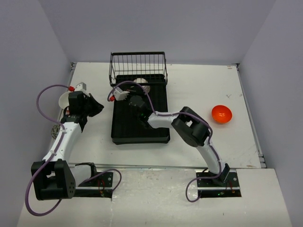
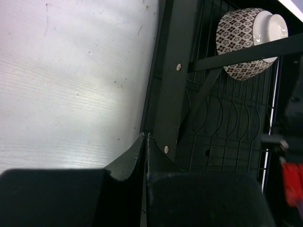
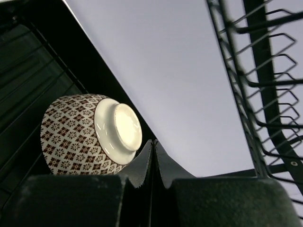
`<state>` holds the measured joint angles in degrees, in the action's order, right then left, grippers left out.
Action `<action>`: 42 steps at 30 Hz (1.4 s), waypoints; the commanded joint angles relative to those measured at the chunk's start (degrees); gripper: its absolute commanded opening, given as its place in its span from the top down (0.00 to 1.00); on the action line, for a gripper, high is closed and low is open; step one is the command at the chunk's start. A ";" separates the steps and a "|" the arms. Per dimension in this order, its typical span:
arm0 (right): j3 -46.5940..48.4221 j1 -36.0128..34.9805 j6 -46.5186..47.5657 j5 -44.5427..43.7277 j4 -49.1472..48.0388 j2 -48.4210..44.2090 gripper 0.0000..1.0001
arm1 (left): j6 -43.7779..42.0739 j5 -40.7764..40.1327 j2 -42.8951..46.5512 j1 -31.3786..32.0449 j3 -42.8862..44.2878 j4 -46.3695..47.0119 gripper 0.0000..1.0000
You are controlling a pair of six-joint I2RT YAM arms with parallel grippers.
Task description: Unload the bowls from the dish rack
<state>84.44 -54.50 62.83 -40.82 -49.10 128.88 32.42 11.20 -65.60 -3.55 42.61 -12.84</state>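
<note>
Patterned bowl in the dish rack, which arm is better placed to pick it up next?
Right. The right gripper hangs over the dish rack with the patterned bowl just ahead of it; the left gripper sits outside the rack's rim, farther from the bowl.

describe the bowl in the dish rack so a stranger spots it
On the table, find the black dish rack, then its far end by the wire basket. The bowl there sits upside down; unlike the orange bowl and white bowl off the rack, it has a brown diamond pattern.

black dish rack, brown-and-white diamond-patterned bowl, glossy orange bowl.
</note>
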 commanded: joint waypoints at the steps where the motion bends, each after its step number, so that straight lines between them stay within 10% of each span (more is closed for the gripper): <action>1: 5.28 1.67 -1.39 2.14 4.53 1.90 1.00 | 0.98 0.40 2.76 0.39 0.10 2.74 1.00; 28: 14.87 7.13 -6.22 7.07 16.93 7.61 1.00 | 1.15 0.58 -2.86 0.39 -0.51 6.60 1.00; 42: 3.73 4.67 -9.31 5.75 13.17 4.10 1.00 | 0.09 1.02 -7.26 0.39 0.55 7.30 1.00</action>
<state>91.94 -48.86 55.86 -34.70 -37.12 133.60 32.45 11.79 -72.90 -3.55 42.30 -8.19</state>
